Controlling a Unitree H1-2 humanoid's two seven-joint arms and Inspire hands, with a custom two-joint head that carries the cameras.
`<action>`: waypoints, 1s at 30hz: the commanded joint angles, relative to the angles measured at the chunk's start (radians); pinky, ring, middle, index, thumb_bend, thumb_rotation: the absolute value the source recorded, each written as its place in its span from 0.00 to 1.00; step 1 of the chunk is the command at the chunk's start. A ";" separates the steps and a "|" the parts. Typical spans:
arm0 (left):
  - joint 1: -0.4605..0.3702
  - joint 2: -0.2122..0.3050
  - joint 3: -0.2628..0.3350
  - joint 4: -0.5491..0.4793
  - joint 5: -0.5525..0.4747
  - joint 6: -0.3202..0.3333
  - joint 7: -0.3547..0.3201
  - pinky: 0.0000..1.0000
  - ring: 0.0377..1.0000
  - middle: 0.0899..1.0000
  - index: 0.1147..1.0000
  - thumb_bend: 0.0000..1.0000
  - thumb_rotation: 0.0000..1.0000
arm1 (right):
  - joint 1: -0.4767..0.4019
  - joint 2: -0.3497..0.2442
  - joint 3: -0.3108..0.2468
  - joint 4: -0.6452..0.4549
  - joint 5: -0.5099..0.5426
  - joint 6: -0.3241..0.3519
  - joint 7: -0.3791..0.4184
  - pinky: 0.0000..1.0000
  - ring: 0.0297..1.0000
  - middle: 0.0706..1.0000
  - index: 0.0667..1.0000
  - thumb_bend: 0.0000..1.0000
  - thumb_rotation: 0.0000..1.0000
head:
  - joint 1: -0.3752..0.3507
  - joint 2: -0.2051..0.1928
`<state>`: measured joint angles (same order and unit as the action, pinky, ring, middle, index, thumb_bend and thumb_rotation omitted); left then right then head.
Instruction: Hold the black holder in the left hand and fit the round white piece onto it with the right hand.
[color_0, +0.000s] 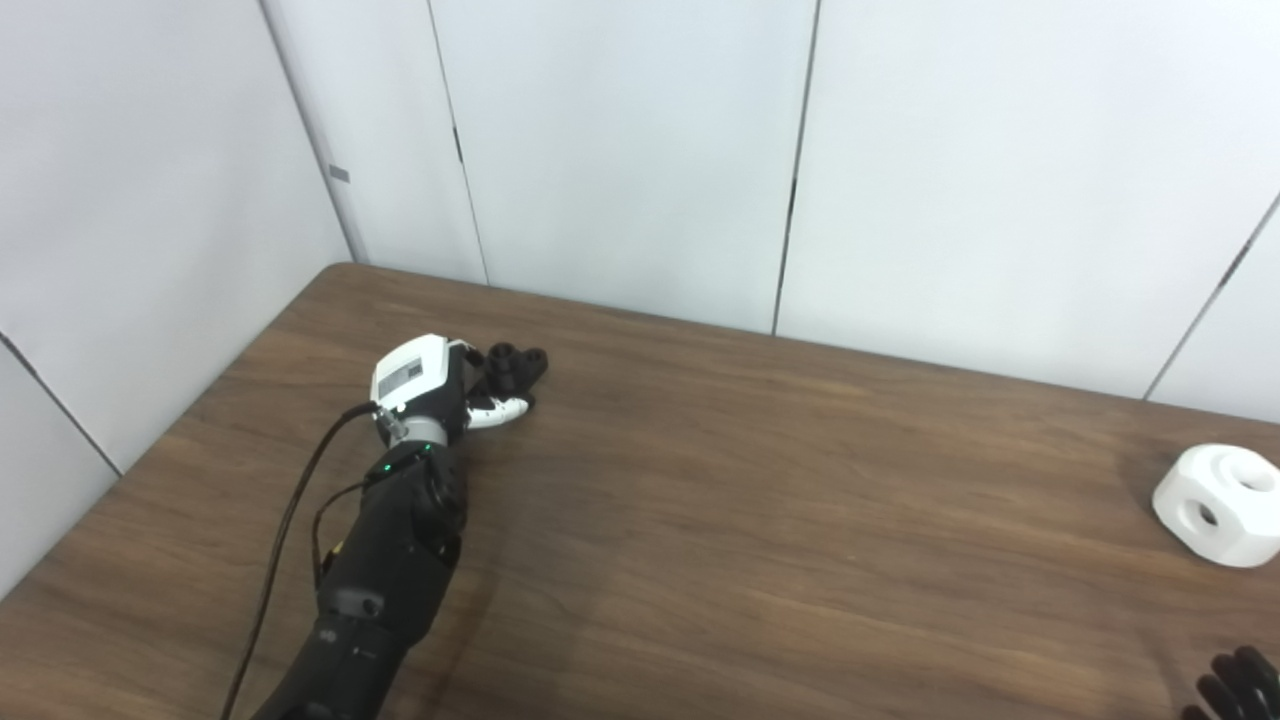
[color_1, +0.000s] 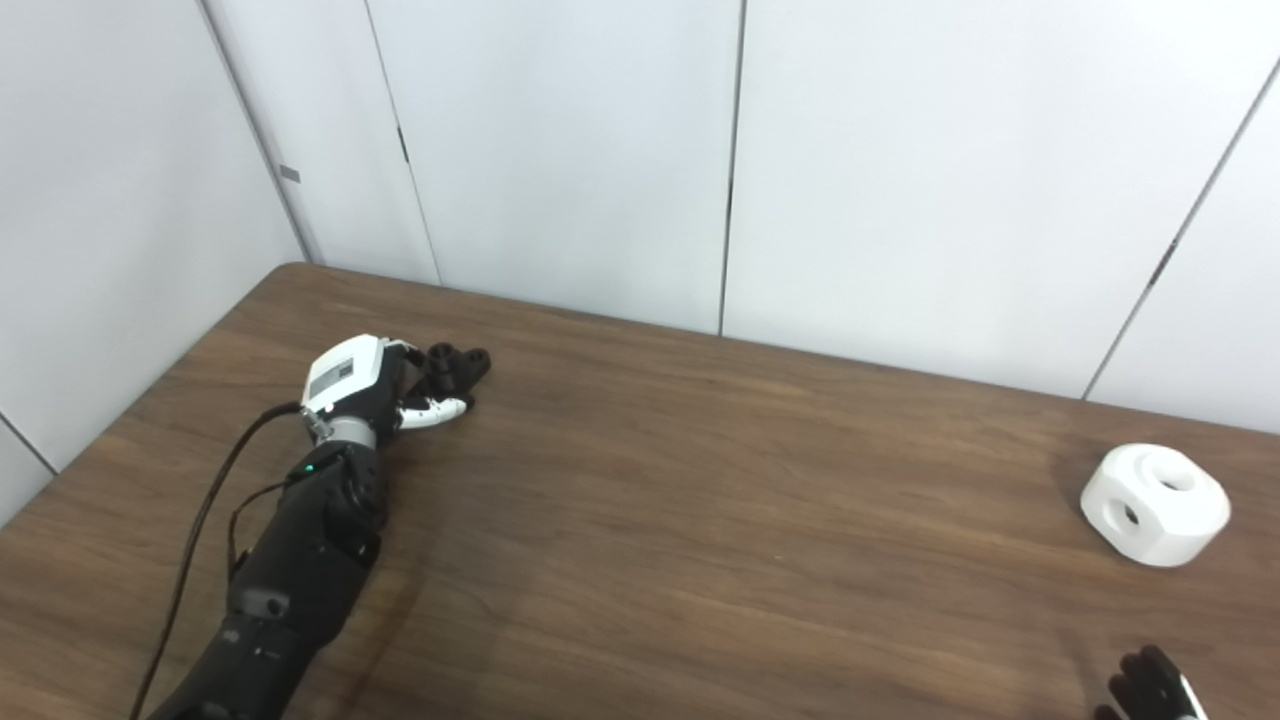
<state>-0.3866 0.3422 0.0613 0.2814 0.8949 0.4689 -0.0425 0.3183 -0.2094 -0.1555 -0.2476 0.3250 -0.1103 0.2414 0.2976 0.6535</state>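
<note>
The black holder (color_0: 512, 367) rests on the brown table near its far left corner. My left hand (color_0: 432, 384) is wrapped around it, the white thumb lying against its near side and the fingers curled over its far side; the holder's knobbed end sticks out to the right of the hand. The round white piece (color_0: 1220, 505), with holes in its top and side, sits alone on the table at the right of my view. Only the dark fingertips of my right hand (color_1: 1150, 690) show at the bottom right corner, well in front of the white piece and apart from it.
The wooden table (color_0: 760, 520) stretches between the two objects. White wall panels (color_0: 620, 150) stand close behind the table's far edge and along its left side. A black cable (color_0: 290, 520) runs along my left forearm.
</note>
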 joint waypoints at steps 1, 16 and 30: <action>-0.035 0.026 -0.009 -0.007 0.015 0.001 0.013 0.97 0.98 0.91 0.70 0.81 0.40 | 0.009 -0.002 -0.002 -0.029 0.012 -0.002 -0.003 0.95 0.97 0.96 0.95 0.65 1.00 | 0.001 0.002; -0.026 0.039 -0.023 0.006 0.002 0.001 0.011 0.96 0.95 0.86 0.59 0.78 0.24 | 0.012 -0.019 -0.010 -0.039 0.036 0.003 0.008 0.94 0.96 0.96 0.96 0.65 1.00 | -0.001 0.018; -0.009 0.042 -0.027 -0.005 -0.167 -0.009 0.096 0.78 0.86 0.77 0.42 0.52 0.04 | 0.013 -0.035 -0.017 -0.042 0.042 -0.004 0.012 0.93 0.95 0.95 0.95 0.68 1.00 | 0.002 0.028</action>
<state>-0.3854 0.3680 0.0421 0.2838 0.7428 0.4573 0.0470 0.3325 -0.2244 -0.1619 -0.2646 0.3555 -0.0928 0.2425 0.2991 0.6811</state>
